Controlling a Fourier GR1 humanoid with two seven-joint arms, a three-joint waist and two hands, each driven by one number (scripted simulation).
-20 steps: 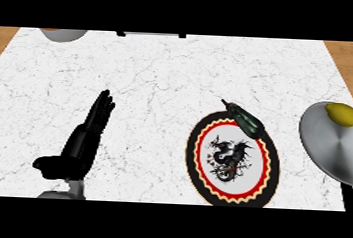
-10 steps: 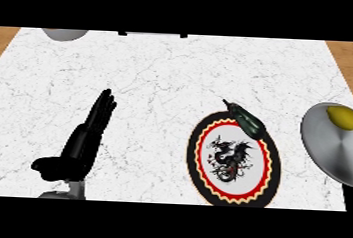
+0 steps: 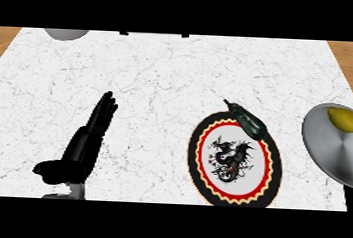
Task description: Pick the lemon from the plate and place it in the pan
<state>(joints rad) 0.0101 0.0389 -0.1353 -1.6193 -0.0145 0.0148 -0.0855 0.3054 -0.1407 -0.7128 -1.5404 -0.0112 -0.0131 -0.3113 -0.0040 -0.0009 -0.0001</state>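
**Inspector:** Location of the item?

**Assistant:** The lemon (image 3: 344,119) lies on the far part of the silver plate (image 3: 333,153) at the right edge. It is well apart from the left hand (image 3: 88,139), which rests at the near left with its fingers straight, holding nothing. The right hand does not show.

**Inspector:** Handling?

**Assistant:** Judged light, firm and waxy-skinned. Being rounded, it is likely to roll on the smooth plate. It is best taken across its middle, thumb opposite fingers.

**Inspector:** Count?

**Assistant:** One lemon and one silver plate. There is one pan (image 3: 199,159), red-rimmed with a dragon pattern, just left of the plate, with its dark handle (image 3: 246,120) pointing far. One hand is in view. One grey object (image 3: 65,33) sits at the far left, cut off.
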